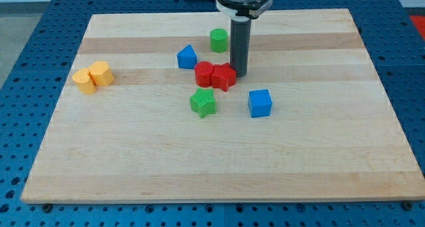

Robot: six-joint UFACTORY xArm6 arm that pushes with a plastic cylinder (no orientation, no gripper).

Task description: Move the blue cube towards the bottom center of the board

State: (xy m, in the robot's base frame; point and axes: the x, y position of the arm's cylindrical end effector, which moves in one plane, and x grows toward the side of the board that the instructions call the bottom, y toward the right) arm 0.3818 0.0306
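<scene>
The blue cube [260,102] sits a little right of the board's middle. My tip [238,74] rests on the board above and left of the cube, apart from it, right beside the right edge of a red star-shaped block [224,77]. The rod rises straight up from there towards the view's top. A red cylinder-like block [204,74] touches the red star's left side.
A green star-shaped block [203,102] lies left of the blue cube. A blue wedge-like block [186,57] and a green cylinder [218,40] lie nearer the top. Two yellow blocks [93,77] touch at the left. The wooden board [212,167] lies on a blue perforated table.
</scene>
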